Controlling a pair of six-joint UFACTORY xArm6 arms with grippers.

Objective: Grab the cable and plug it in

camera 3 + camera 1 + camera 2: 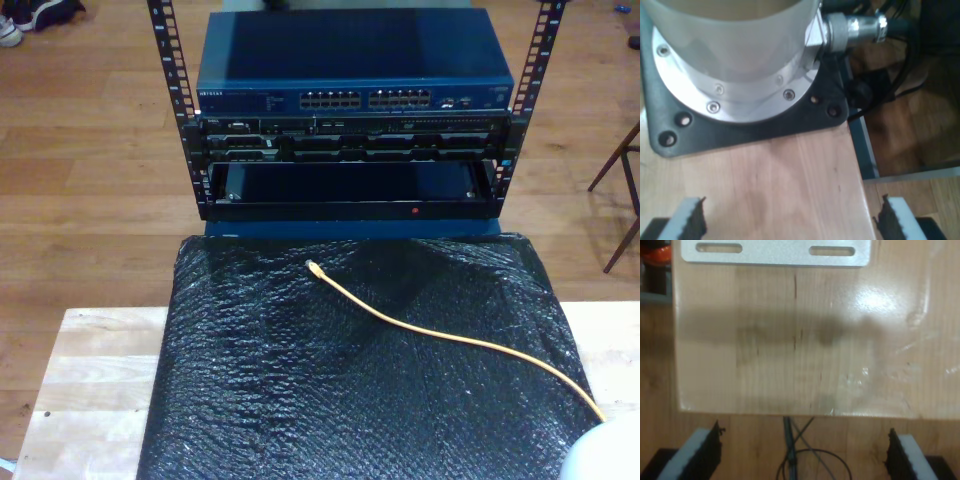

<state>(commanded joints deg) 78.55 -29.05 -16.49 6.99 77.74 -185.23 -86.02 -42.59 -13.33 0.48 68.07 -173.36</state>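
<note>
The yellow-orange cable [440,335] lies loose on a black mat [300,400] in the exterior view. Its clear plug [312,267] points toward the rack, and its other end runs off toward the exterior view's lower right. My first gripper [792,222] is open over bare wood beside a white arm base [735,60] on a black plate. My second gripper [802,457] is open too, with nothing between its fingers, above a wooden table edge [790,412].
A rack [350,140] behind the mat holds a blue switch [355,100] with rows of ports. A slotted metal bracket [775,252] and thin black wires [790,450] show under my second gripper. A pale rounded shape [605,455] sits at the exterior view's lower right.
</note>
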